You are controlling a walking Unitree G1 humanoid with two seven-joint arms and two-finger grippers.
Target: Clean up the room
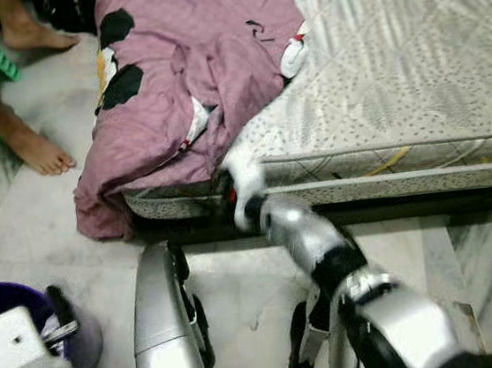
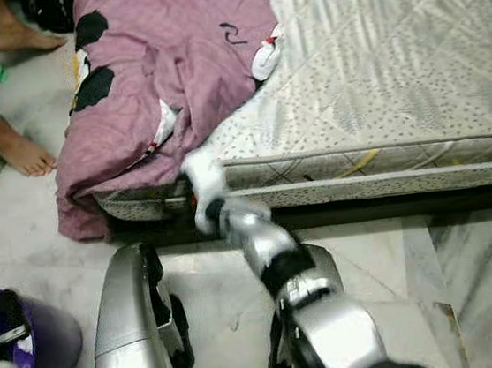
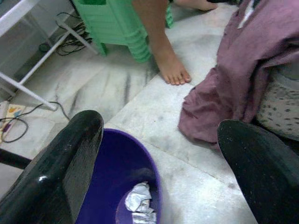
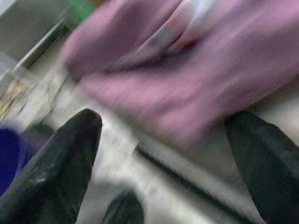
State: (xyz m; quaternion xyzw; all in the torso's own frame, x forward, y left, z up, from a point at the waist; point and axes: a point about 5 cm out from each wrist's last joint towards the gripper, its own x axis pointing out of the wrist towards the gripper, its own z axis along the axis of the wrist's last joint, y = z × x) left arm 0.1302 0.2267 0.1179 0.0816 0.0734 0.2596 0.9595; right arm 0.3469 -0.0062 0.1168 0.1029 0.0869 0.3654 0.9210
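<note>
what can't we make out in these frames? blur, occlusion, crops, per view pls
- Right wrist view: motion blur smears the purple blanket; its print and folds are unreadable.
- Eye views: the right gripper is blurred at the mattress edge; contact with anything cannot be told.
- Left wrist view: the purple bucket is cut by the frame and the left gripper's fingers; only crumpled paper shows inside.
- Person: only legs and feet, cropped.
</note>
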